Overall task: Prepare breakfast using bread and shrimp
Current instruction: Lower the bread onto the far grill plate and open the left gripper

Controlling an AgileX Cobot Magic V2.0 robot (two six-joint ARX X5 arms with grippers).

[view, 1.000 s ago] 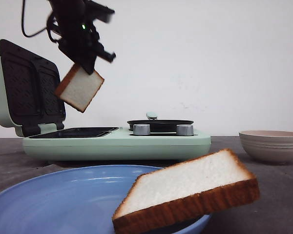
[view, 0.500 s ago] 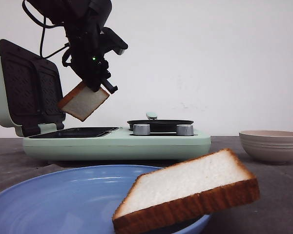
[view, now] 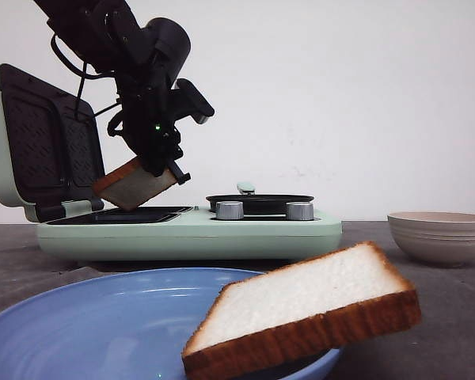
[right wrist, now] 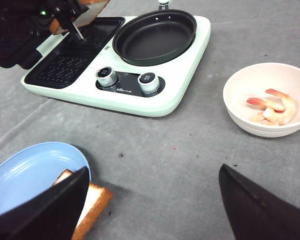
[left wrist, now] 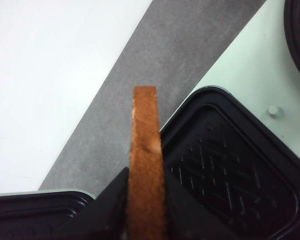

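My left gripper [view: 160, 168] is shut on a slice of bread [view: 134, 184] and holds it tilted just above the black grill plate [view: 123, 214] of the green breakfast maker [view: 190, 233]. In the left wrist view the crust edge of the bread [left wrist: 146, 165] stands between the fingers [left wrist: 110, 200], above the grill plate [left wrist: 230, 180]. A second bread slice [view: 305, 313] leans on the rim of the blue plate [view: 87, 324]; it also shows in the right wrist view [right wrist: 92, 202]. Shrimp [right wrist: 272, 107] lie in a beige bowl [right wrist: 240, 95]. My right gripper [right wrist: 152, 210] is open and empty over the grey table.
The maker's lid [view: 39, 142] stands open at the left. A black frying pan [right wrist: 155, 37] sits on the maker's right half, with two knobs [right wrist: 127, 80] in front. The beige bowl [view: 439, 233] stands at the right on the grey table [right wrist: 180, 145].
My left gripper has come down and a little to the right with the bread, from high beside the open lid to just above the grill plate. The slice has tilted flatter.
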